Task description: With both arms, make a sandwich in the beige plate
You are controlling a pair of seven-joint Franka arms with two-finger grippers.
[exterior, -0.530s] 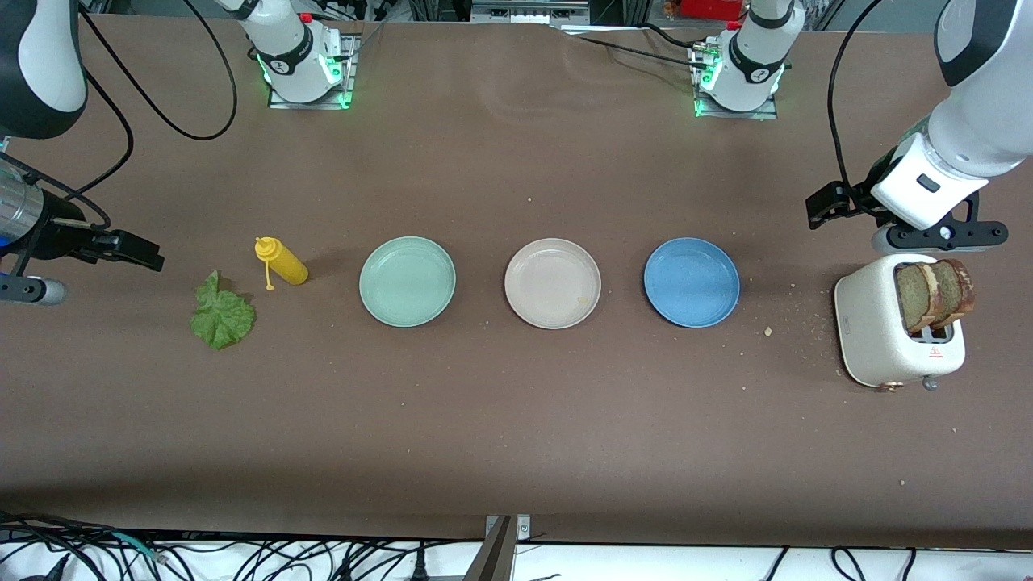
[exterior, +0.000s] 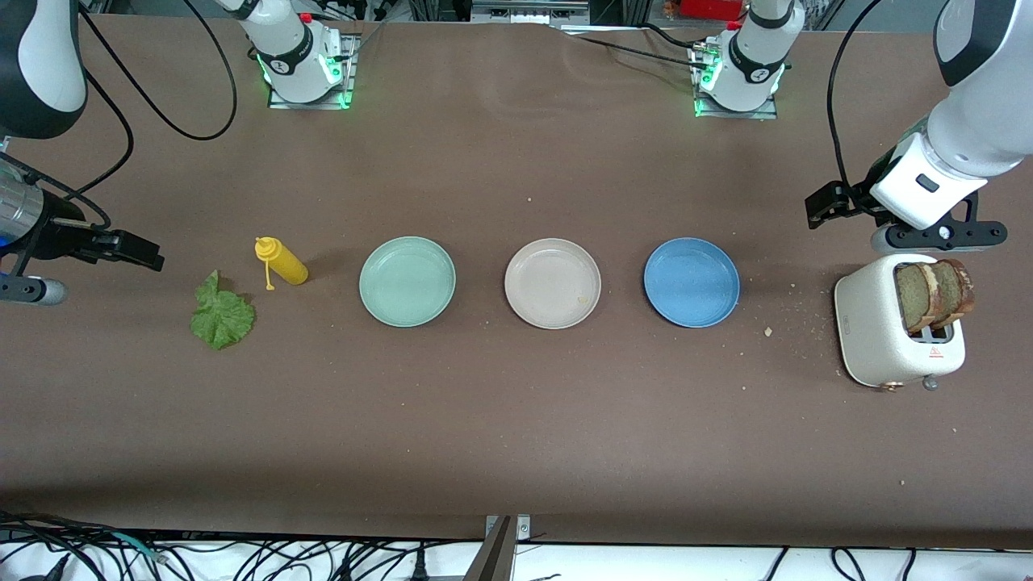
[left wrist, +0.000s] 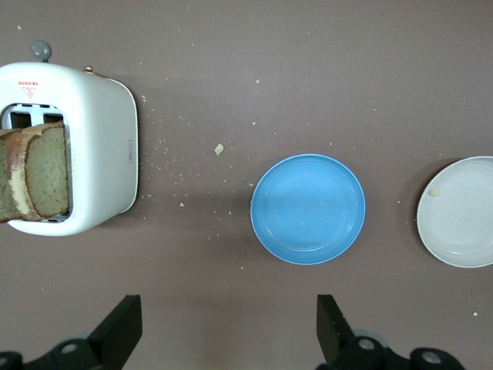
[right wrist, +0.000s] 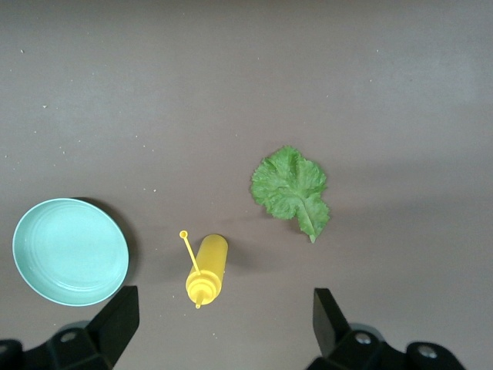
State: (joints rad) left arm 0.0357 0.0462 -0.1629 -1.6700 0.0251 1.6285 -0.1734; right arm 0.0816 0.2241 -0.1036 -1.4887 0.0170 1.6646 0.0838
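Brown tabletop (exterior: 516, 420) seen from the front: beige plate (exterior: 553, 283) bare between mint-green plate (exterior: 407, 281) and blue plate (exterior: 692, 282), bread slices (exterior: 934, 294) upright in toaster (exterior: 884, 331), lettuce leaf (exterior: 221, 315) beside mustard bottle (exterior: 282, 261), unchanged from a moment earlier. Left wrist view: left gripper (left wrist: 228, 327) spread wide, empty, over table near toaster. Right wrist view: right gripper (right wrist: 223, 320) likewise spread, empty, over bottle.
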